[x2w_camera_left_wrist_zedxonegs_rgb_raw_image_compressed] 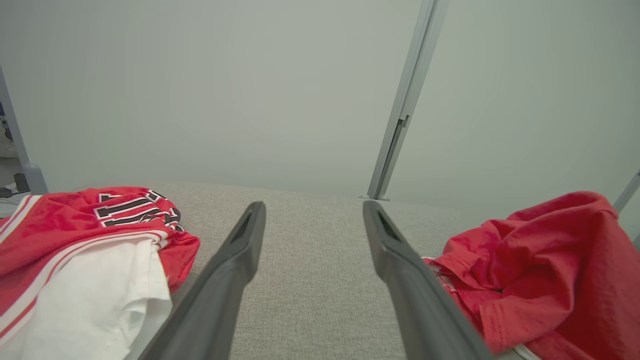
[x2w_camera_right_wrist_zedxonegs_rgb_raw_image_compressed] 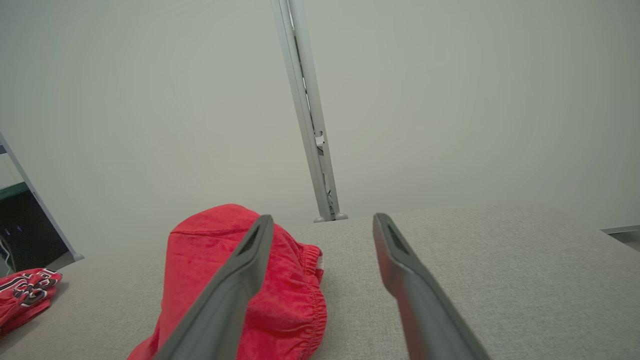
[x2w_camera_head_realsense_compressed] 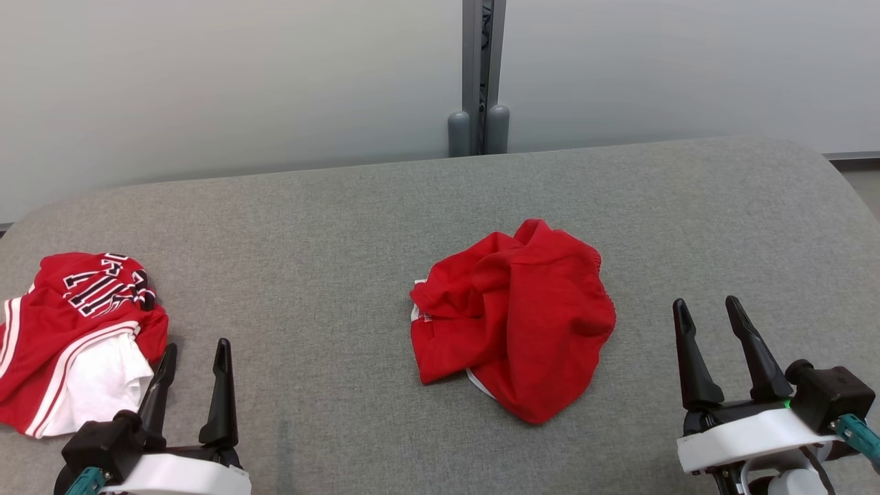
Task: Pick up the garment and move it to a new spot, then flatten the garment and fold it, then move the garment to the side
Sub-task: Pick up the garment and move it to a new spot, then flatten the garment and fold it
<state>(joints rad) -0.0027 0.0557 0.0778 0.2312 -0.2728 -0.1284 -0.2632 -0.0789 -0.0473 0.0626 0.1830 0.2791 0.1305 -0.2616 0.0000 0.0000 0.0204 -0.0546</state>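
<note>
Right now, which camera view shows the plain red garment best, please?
The head view: the plain red garment shows whole from above. The left wrist view crops it; in the right wrist view a finger covers part.

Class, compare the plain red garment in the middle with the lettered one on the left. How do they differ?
The plain red garment is nearly all red; the lettered garment has white panels, stripes and black-and-white lettering. The plain red garment lies centrally; the lettered garment lies beside the left gripper. Both are crumpled.
</note>
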